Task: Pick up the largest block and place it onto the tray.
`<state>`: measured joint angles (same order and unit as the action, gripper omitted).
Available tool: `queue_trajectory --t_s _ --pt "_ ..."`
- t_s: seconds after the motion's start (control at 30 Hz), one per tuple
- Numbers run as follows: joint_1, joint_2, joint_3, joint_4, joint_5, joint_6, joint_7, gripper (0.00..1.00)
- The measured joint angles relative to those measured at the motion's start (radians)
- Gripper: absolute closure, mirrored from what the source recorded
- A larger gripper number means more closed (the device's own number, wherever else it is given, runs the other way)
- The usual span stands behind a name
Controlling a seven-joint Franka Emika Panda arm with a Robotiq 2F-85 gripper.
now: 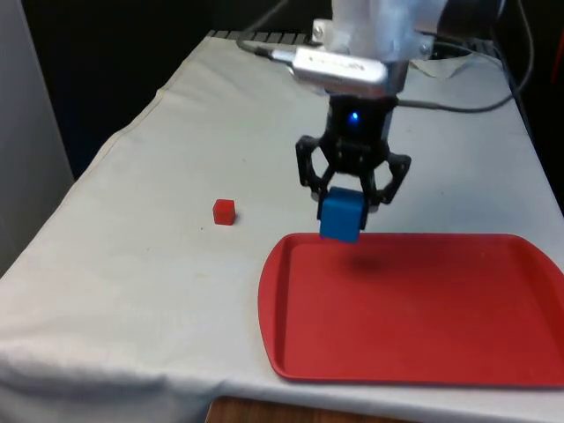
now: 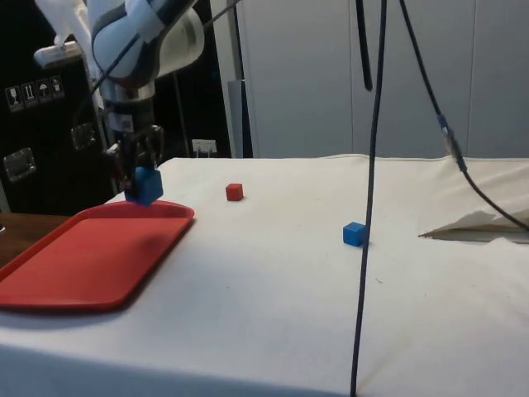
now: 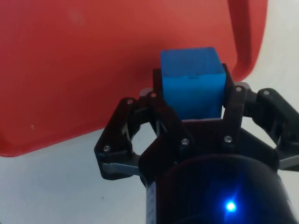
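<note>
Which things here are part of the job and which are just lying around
Part of the job: large blue block, held in the gripper; red tray.
Lying around: small red block; small blue block; black cable.

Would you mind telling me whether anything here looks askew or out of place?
Only one small thing: the large blue block, held in the gripper above the far edge of the red tray, sits slightly tilted rather than square. The small red block and the small blue block rest flat on the white cloth.
</note>
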<state>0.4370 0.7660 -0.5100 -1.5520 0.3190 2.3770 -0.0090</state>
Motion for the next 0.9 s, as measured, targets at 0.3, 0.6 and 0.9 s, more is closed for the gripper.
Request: queue_trajectory --t_s 0.3,0.6,0.9 --pt "-0.001 0.099 0.015 0.084 0.011 0.005 0.019 1.0" --pt "-0.008 0.19 0.016 0.176 0.031 0.003 0.027 1.0" --pt "-0.01 0.202 0.015 0.196 0.031 0.0 0.027 0.25"
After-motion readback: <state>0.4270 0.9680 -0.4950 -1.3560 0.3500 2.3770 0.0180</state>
